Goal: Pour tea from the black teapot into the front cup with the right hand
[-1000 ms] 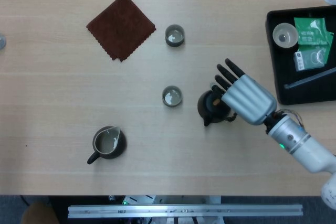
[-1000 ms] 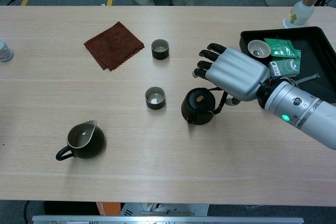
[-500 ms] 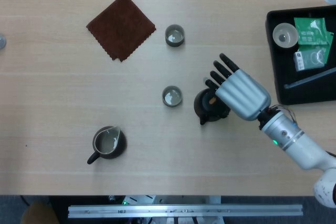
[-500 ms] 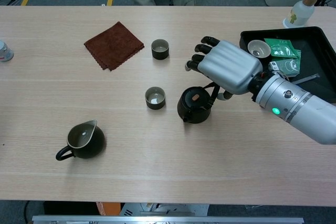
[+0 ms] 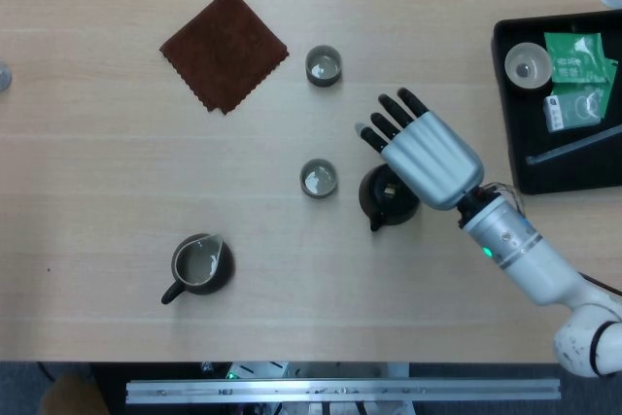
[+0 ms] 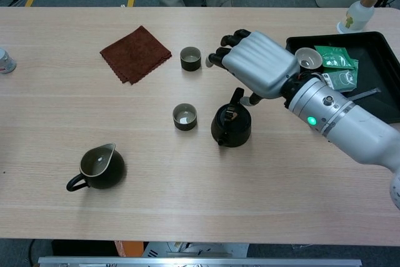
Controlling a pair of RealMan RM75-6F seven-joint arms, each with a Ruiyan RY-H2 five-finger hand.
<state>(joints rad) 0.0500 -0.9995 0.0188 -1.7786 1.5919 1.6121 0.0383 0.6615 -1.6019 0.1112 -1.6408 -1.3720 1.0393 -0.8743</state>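
The black teapot [image 6: 230, 127] sits on the desk [image 6: 187, 217] just right of the front cup [image 6: 185, 117], spout turned toward the desk's near edge. The right hand [image 6: 257, 65] hovers above the teapot's far-right side, fingers [image 6: 225, 40] spread and grasping nothing, nearest its upright handle.

The pale wooden bench [image 5: 117, 201] carries a brown cloth [image 5: 224, 49], two small cups [image 5: 324, 66] [image 5: 318, 179], a black teapot [image 6: 230, 127] and a dark pitcher [image 5: 198, 265]. A black tray [image 5: 512, 123] sits at its right edge.
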